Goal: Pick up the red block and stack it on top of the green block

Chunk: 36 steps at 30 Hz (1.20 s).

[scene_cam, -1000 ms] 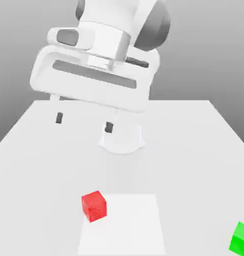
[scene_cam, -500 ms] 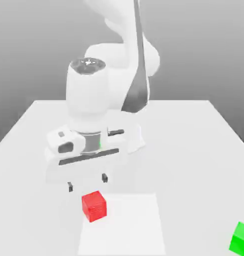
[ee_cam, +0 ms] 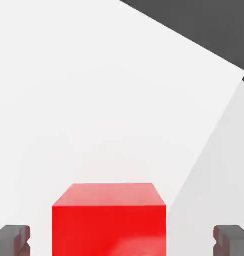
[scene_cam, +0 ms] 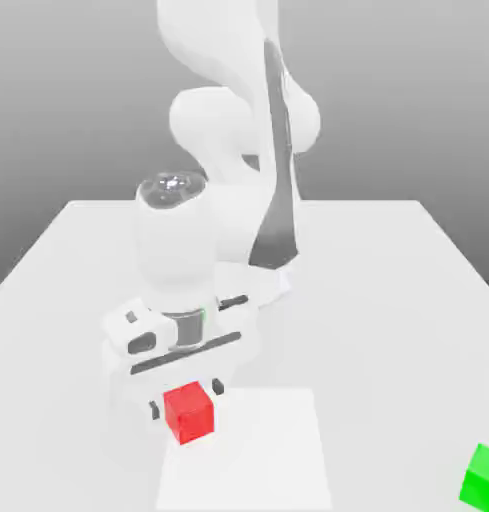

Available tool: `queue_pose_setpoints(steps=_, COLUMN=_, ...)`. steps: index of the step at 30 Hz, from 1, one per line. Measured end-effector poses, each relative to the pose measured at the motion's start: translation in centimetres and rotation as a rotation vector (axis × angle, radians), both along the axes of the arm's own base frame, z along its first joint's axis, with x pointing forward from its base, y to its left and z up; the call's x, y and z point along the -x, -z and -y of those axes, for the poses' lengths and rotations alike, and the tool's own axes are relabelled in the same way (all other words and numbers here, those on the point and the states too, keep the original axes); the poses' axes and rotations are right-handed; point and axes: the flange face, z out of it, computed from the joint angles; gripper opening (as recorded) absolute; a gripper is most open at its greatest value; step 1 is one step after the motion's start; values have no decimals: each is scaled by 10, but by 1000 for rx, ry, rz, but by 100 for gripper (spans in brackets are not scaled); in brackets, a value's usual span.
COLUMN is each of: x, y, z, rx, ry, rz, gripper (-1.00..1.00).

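Observation:
The red block (scene_cam: 189, 412) rests on the white table near its front, on the edge of a lighter square patch. My gripper (scene_cam: 186, 397) has come down just behind and over it, open, with a dark fingertip showing on either side of the cube. In the hand view the red block (ee_cam: 109, 219) lies between the two fingertips (ee_cam: 13, 238), with a gap on each side. The green block (scene_cam: 483, 475) sits at the front corner on the exterior view's right, far from the gripper.
The white table (scene_cam: 388, 300) stretches wide around the arm's base. A lighter square patch (scene_cam: 258, 450) marks the front middle. The arm's body stands behind the red block.
The hand has dropped from high above the table to just over the red block, and its fingers now straddle the cube. Both blocks have stayed where they were.

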Motion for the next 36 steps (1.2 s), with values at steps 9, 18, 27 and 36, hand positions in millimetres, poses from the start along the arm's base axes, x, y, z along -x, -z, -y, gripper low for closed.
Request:
queue_pose_setpoints(steps=9, x=4, y=11, z=0, rx=1, ry=-2, rz=-8, gripper=-100)
queue_pose_setpoints(steps=18, x=-4, y=-32, z=0, rx=-1, ry=2, rz=9, gripper=-100)
queue_pose_setpoints(steps=27, x=0, y=-56, z=-2, rx=-2, ry=16, rz=-7, gripper=-100)
queue_pose_setpoints(steps=36, x=-55, y=-75, z=-97, rx=-40, ry=69, rz=5, gripper=-100)
